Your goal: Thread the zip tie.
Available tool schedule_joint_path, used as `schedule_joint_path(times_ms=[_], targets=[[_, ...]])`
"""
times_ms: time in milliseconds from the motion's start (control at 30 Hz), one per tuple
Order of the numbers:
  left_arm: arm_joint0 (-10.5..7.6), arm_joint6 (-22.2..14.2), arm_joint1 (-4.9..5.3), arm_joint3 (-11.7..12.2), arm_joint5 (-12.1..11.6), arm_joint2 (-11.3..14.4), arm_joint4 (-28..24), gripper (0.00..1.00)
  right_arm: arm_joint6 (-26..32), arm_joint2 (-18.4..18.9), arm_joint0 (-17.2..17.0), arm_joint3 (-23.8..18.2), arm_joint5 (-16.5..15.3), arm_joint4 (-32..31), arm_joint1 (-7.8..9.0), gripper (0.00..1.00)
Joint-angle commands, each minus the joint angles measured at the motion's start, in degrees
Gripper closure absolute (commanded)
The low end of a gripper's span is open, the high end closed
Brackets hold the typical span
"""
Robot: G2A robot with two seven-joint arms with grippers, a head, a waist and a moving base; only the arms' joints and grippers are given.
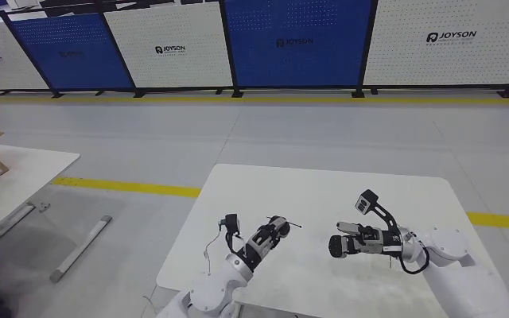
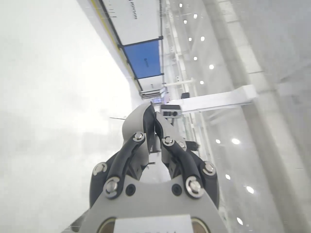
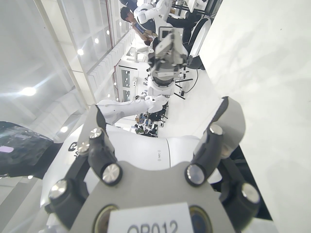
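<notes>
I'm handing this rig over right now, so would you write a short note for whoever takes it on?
Left gripper: shut on the zip tie, over the white table. A thin dark end of the tie sticks out toward the right arm.
Right gripper: open and empty, facing the left gripper with a gap between them.
Done: the zip tie is picked up and held.
Left: take the free end with the right gripper and thread it. No loop shows yet.

zip tie (image 1: pixel 293 225) | thin, dark, straight | pinched in left gripper (image 1: pixel 281 226) | end pokes out sideways, above white table (image 1: pixel 318 191)
</notes>
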Motion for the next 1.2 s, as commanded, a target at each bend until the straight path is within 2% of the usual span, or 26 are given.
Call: schedule_joint_path(times_ms=[0, 133, 200, 500, 567, 667, 767, 967, 1033, 1100, 1167], targets=[[1.94, -2.64, 0.23, -2.69, -4.15, -1.78, -3.08, 1.00, 0.00, 0.00, 0.00, 0.00, 0.00, 0.00, 0.00, 0.00], [5.19, -7.09, 0.68, -5.92, -8.96, -5.03, -7.31, 1.00, 0.00, 0.00, 0.00, 0.00, 0.00, 0.00, 0.00, 0.00], [6.03, -8.41, 0.79, -6.41, -9.87, -5.71, -8.08, 1.00, 0.00, 0.00, 0.00, 0.00, 0.00, 0.00, 0.00, 0.00], [5.96, -8.33, 0.77, -6.46, -9.86, -5.69, -8.15, 1.00, 0.00, 0.00, 0.00, 0.00, 0.00, 0.00, 0.00, 0.00], [5.74, -8.24, 0.63, -7.36, -10.88, -5.57, -10.21, 1.00, 0.00, 0.00, 0.00, 0.00, 0.00, 0.00, 0.00, 0.00], [6.47, -9.33, 0.56, -8.00, -13.72, -6.37, -13.17, 1.00, 0.00, 0.00, 0.00, 0.00, 0.00, 0.00, 0.00, 0.00], [7.07, -7.26, 0.44, -8.04, -13.72, -7.51, -11.21, 1.00, 0.00, 0.00, 0.00, 0.00, 0.00, 0.00, 0.00, 0.00], [7.07, -7.26, 0.44, -8.04, -13.72, -7.51, -11.21, 1.00, 0.00, 0.00, 0.00, 0.00, 0.00, 0.00, 0.00, 0.00], [6.19, -4.74, 0.40, -6.37, -10.84, -7.50, -7.62, 1.00, 0.00, 0.00, 0.00, 0.00, 0.00, 0.00, 0.00, 0.00], [4.98, -1.10, 0.14, -5.03, -8.33, -6.20, -3.75, 1.00, 0.00, 0.00, 0.00, 0.00, 0.00, 0.00, 0.00, 0.00], [3.97, 0.90, -0.01, -4.03, -5.42, -4.98, -0.43, 1.00, 0.00, 0.00, 0.00, 0.00, 0.00, 0.00, 0.00, 0.00]])
